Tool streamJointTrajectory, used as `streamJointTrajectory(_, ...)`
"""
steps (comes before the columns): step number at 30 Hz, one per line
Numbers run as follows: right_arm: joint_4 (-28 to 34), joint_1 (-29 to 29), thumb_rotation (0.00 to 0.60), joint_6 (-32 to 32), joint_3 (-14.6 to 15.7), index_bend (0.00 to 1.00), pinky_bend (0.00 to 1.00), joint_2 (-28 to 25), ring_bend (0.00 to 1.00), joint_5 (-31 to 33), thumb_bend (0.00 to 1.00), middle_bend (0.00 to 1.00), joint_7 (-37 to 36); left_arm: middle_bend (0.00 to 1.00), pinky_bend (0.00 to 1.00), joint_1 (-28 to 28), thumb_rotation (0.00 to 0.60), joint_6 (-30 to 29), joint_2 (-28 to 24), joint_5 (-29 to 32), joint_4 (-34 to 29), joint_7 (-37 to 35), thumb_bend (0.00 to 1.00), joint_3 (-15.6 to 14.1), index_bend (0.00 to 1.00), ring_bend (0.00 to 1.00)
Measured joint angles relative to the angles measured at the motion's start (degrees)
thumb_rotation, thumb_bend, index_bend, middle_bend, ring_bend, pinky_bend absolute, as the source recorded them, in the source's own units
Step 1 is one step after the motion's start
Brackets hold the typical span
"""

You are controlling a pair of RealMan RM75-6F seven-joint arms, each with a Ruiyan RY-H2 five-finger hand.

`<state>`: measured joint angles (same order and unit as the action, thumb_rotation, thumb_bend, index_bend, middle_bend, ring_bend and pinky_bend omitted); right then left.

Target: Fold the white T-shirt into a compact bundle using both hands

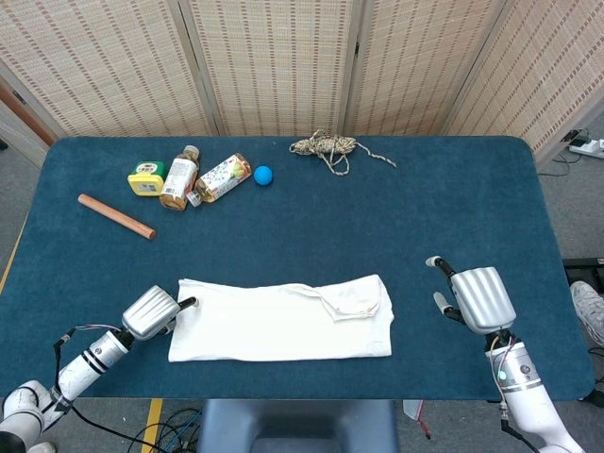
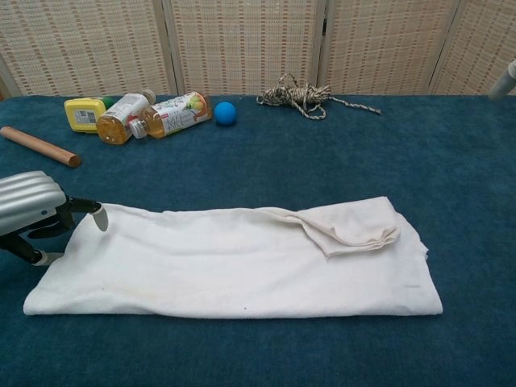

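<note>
**Left hand at the shirt's edge, right hand waiting**

While nothing is gripped yet, the left fingers sit apart, one tip over the shirt's far-left corner, another low by its left hem; whether they touch cloth I cannot tell. Outward, the left hand lies at nine o'clock of the shirt. The right hand rests at three o'clock, well apart from the cloth, fingers curled loosely, holding nothing. The shirt lies as a long band at the table's near-centre, a sleeve flap on its right end. To fold well, I judge the left should pinch both layers before lifting, and the right should pin the other end.
</note>
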<state>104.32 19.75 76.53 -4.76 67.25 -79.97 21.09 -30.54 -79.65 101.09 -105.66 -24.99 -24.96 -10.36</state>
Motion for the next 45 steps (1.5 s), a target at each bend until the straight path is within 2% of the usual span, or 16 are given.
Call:
streamJointTrajectory(8, -0.5, -0.5, 0.6, 0.4, -0.2, 0.3, 1.0, 0.1, 0.93, -0.8, 0.33, 0.95, -0.6, 0.94, 0.93, -0.6, 0.6, 0.0, 0.3, 0.5, -1.5, -0.3, 0.24, -0.3, 0.4, 0.86)
streamJointTrajectory(16, -0.9, -1.1, 0.6, 0.8, -0.3, 0.31, 1.0, 0.3, 0.93, -1.2, 0.33, 0.95, -1.5, 0.94, 0.93, -1.6, 0.6, 1.2, -0.5, 0.9, -4.7, -1.2, 0.25, -0.7, 0.52, 0.86)
streamJointTrajectory(32, -1.1, -1.9, 0.6, 1.9, -1.2, 0.33, 1.0, 0.0, 0.93, -2.6, 0.33, 0.95, -3.8, 0.94, 0.93, -3.0, 0.6, 3.1, -2.6, 2.1, -12.0, -0.8, 0.49, -0.5, 0.65, 0.86)
streamJointTrajectory(45, -1.9, -2.0, 0.6, 2.1, -1.5, 0.35, 1.0, 0.5, 0.93, -3.9, 0.33, 0.95, -5.5, 0.94, 0.93, -2.1, 0.6, 2.7, -7.2, 3.2, -20.2, -0.8, 0.58, -0.5, 0.68, 0.86)
